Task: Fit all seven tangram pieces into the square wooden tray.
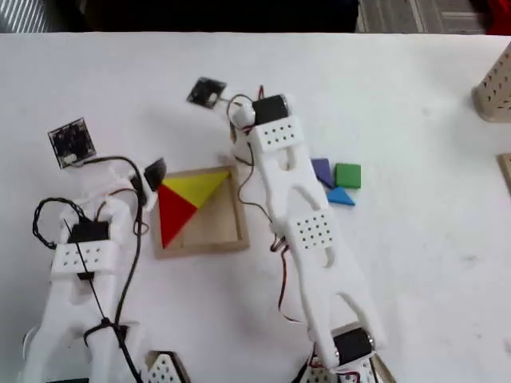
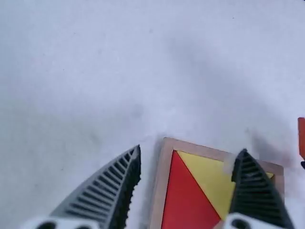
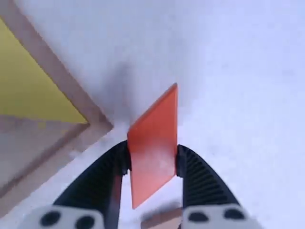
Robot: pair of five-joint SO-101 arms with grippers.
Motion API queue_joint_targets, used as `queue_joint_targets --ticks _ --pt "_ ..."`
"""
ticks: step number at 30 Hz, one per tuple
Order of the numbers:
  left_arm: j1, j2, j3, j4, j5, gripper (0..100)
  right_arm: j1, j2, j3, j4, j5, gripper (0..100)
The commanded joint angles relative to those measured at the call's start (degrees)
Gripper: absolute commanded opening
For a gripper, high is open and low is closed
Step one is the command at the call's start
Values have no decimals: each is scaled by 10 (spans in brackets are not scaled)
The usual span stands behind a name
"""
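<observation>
A square wooden tray (image 1: 240, 209) lies on a white table (image 1: 415, 263) between two white robot arms. Inside the tray, a red triangle (image 1: 174, 211) sits against the side nearest the left arm. A yellow triangle (image 1: 200, 185) lies along the tray's far side, and one of its short edges touches the red one. The tray's bare wooden floor shows on the near side of both pieces.

The left gripper (image 2: 190, 152) hangs over the tray's far corner on the left arm's side. Its jaws are spread wide with nothing between them. One ribbed finger (image 2: 119, 188) is outside the tray's rim, and the other is over the yellow triangle.

The right gripper (image 3: 152, 149) is just outside the tray's other far corner. Its jaws are pinched onto an orange parallelogram (image 3: 155, 121), which is held flat between the black fingers with its upper tip sticking out past them. The piece is close to the tray's corner but outside the rim.

Three more pieces are clustered on the table beyond the right arm, on the side away from the tray. They are a purple piece (image 1: 322, 170), a green square (image 1: 348, 175) just beside it, and a blue triangle (image 1: 340, 196) on their near side.
</observation>
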Motion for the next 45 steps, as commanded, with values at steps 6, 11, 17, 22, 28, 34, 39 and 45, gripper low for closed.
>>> queue_joint_targets --ticks 6,11,17,22,28,34,39,45 --pt "-7 -19 -4 -13 -4 309 9 -197 215 4 -278 17" --pt "-7 -19 -4 -13 -5 309 7 -318 411 0 -399 17" --pt "-7 -19 -3 -11 -5 309 -49 -415 571 0 -559 17" --pt "-7 -19 -3 -11 -5 309 -107 -452 651 -22 -680 17" --pt "-7 -19 -3 -10 -5 309 -140 -456 714 -99 -791 17" --pt "-7 -19 -3 -10 -6 309 -182 -455 724 -124 -759 19" --pt "-7 -19 -3 -10 -6 309 -201 -451 724 -135 -716 47" --pt "-7 -19 -3 -10 -6 309 -200 -392 720 -131 -670 255"
